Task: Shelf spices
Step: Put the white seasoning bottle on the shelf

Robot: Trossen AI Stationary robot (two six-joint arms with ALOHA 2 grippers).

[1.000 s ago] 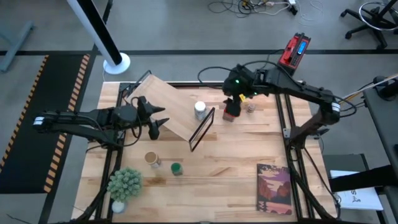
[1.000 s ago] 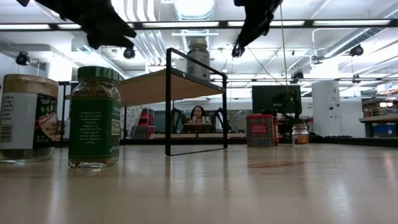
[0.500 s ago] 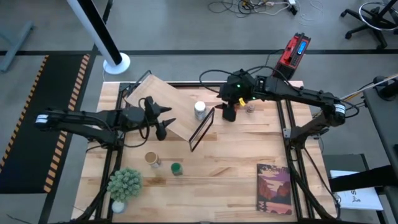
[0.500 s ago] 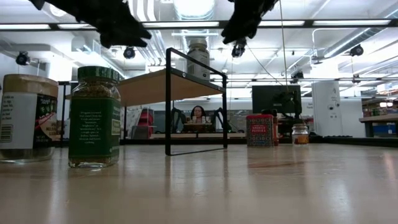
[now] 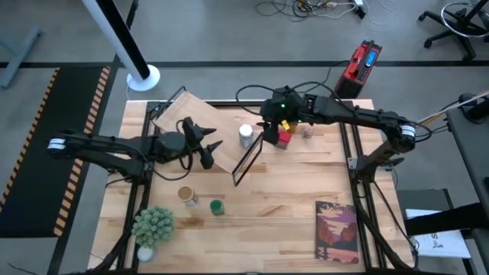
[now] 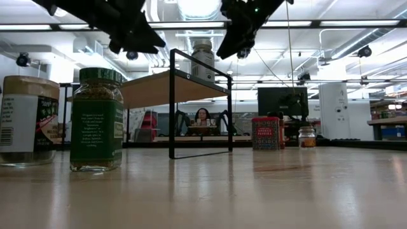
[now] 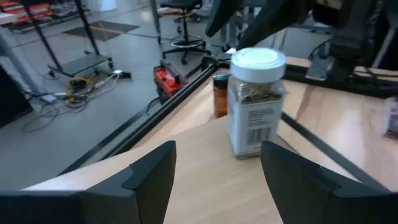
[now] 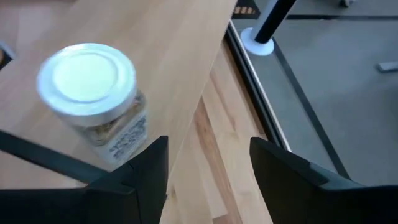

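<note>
Both grippers have moved closer to the white-lidded jar (image 5: 245,135) on the shelf (image 5: 200,127). The jar stands between the left gripper (image 5: 207,145) and the right gripper (image 5: 267,136), clear of both; both sets of jaws are open.

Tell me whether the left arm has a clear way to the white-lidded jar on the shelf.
Probably yes: the left gripper hovers over the shelf with open fingers facing the white-lidded jar, bare plank between. The right gripper hovers near it.

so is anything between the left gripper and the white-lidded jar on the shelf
Nothing visible. The left gripper is open over the shelf, and only bare plank lies between it and the white-lidded jar. The right gripper hovers on the jar's far side, not in the path.
</note>
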